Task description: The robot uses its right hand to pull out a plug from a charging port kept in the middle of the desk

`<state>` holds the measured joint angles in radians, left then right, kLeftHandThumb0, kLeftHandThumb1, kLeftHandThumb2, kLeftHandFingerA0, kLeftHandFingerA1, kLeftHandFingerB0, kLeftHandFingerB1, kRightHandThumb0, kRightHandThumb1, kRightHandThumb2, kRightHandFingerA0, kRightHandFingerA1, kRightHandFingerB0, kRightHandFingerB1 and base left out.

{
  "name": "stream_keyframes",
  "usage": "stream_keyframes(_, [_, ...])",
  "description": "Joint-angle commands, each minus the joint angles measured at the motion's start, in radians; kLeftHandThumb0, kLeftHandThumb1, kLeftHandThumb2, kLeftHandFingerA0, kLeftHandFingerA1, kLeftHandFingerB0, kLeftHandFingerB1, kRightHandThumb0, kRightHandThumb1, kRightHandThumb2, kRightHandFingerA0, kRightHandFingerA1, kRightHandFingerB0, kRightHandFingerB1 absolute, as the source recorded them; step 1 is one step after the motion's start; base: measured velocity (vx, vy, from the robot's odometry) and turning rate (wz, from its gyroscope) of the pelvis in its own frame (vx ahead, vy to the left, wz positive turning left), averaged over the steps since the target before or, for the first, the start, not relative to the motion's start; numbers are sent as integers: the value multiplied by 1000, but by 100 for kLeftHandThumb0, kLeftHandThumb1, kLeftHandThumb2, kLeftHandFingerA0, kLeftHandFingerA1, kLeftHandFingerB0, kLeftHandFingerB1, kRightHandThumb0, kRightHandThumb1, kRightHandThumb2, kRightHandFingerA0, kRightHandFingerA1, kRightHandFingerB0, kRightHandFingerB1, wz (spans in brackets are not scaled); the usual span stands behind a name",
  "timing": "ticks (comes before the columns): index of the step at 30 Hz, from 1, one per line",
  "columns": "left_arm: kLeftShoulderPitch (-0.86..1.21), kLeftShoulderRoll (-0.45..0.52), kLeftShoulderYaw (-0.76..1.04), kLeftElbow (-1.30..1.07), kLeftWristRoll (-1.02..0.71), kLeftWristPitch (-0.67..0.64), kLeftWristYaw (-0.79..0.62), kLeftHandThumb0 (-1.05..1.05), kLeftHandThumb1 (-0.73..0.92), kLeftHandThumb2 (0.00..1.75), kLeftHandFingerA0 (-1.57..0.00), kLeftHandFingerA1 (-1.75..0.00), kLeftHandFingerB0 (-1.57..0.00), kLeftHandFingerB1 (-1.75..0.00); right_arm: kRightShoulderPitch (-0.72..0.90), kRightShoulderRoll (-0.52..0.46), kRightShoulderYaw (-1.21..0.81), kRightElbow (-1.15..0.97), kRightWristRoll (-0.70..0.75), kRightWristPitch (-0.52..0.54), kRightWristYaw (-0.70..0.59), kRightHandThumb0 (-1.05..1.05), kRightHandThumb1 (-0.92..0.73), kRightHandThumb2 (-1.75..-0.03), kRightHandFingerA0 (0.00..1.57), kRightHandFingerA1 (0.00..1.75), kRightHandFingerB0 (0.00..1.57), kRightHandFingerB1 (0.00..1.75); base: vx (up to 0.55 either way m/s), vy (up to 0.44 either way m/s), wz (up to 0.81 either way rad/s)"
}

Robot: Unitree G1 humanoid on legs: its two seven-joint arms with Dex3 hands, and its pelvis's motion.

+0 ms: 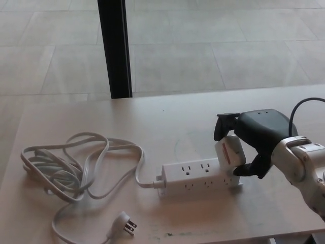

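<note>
Plug (229, 153), a white adapter block, sat tilted at the right end of the power strip (199, 177), w/ its base at the sockets; whether the prongs were free, can't tell. Right hand (252, 138) was closed on it, thumb under, fingers over top, prob. for upward leverage. Strip's cord (71, 170) lay coiled left on the tabletop (167, 122). Left hand not in view.

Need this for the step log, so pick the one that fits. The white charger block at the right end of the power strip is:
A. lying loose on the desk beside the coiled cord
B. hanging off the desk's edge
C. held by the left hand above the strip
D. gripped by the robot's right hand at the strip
D: the right hand is closed around the white charger block, which sits at the right end of the power strip.
</note>
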<state>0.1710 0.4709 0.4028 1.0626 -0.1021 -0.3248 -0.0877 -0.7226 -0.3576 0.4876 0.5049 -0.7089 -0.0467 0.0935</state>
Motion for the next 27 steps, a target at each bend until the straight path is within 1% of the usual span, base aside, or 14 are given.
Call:
stream_keyframes(1, [7, 21, 14, -4, -27, -27, -41, -71, 82, 64, -71, -51, -55, -44, -109, -3, -29, 28, 4, 22, 44, -27, -49, -88, 87, 175, 71, 168, 0, 0, 0])
stream_keyframes(6, [-7, 34, 13, 17, -19, -26, -43, -71, 82, 65, -73, -50, -54, -43, -165, -2, -42, 55, 21, 14, 75, -28, -47, -92, 88, 175, 71, 167, 0, 0, 0])
stream_keyframes(7, [-6, 31, 18, 13, -27, -29, -49, -70, 82, 65, -72, -50, -55, -43, -205, -14, -51, 56, 33, 10, 117, -27, -44, -100, 90, 175, 75, 163, 0, 0, 0])
stream_keyframes(8, [-8, 31, 20, 17, -28, -29, -51, -70, 82, 65, -72, -50, -55, -43, -221, -19, -57, 55, 38, 14, 140, -27, -44, -100, 90, 175, 75, 163, 0, 0, 0])
stream_keyframes(9, [-5, 33, 20, 10, -26, -30, -52, -70, 82, 65, -72, -50, -56, -44, -235, -27, -57, 69, 39, -27, 126, -26, -40, -101, 91, 175, 78, 159, 0, 0, 0])
stream_keyframes(10, [-3, 34, 17, 4, -21, -26, -50, -70, 83, 65, -72, -51, -56, -44, -246, -27, -60, 61, 35, 6, 148, -31, -43, -99, 92, 175, 81, 149, 0, 0, 0])
stream_keyframes(13, [-6, 35, 18, 6, -24, -21, -60, -71, 84, 65, -71, -51, -56, -44, -273, -35, -88, 56, 60, 29, 200, -29, -39, -98, 92, 175, 76, 168, 0, 0, 0])
stream_keyframes(16, [-12, 33, 27, 15, -38, -16, -80, -72, 83, 65, -70, -51, -55, -44, -291, -53, -104, 47, 62, 45, 235, -26, -42, -87, 91, 175, 73, 171, 0, 0, 0])
stream_keyframes(18, [-12, 33, 29, 16, -38, -16, -82, -72, 83, 65, -70, -51, -55, -44, -291, -54, -106, 45, 62, 43, 238, -26, -42, -87, 91, 175, 73, 171, 0, 0, 0])
stream_keyframes(19, [-11, 37, 26, 29, -30, -19, -71, -73, 83, 65, -73, -51, -57, -44, -306, -77, -121, 47, 72, 48, 264, -24, -40, -94, 94, 175, 83, 159, 0, 0, 0])
stream_keyframes(21, [-9, 35, 31, 25, -37, -20, -78, -71, 84, 65, -73, -52, -56, -44, -318, -88, -132, 53, 69, 72, 280, -22, -37, -103, 95, 175, 83, 164, 0, 0, 0])
stream_keyframes(23, [-4, 32, 32, 17, -39, -23, -79, -71, 84, 65, -71, -50, -56, -44, -307, -117, -145, 53, 77, 56, 284, -24, -38, -103, 92, 175, 76, 167, 0, 0, 0])
stream_keyframes(24, [-5, 31, 34, 18, -42, -22, -76, -72, 83, 65, -72, -51, -56, -44, -303, -127, -146, 56, 76, 59, 292, -25, -40, -99, 90, 175, 80, 155, 0, 0, 0])
stream_keyframes(27, [-11, 33, 38, 31, -47, -23, -84, -70, 84, 65, -70, -50, -55, -43, -256, -167, -151, 58, 73, 39, 288, -24, -43, -91, 88, 175, 81, 152, 0, 0, 0])
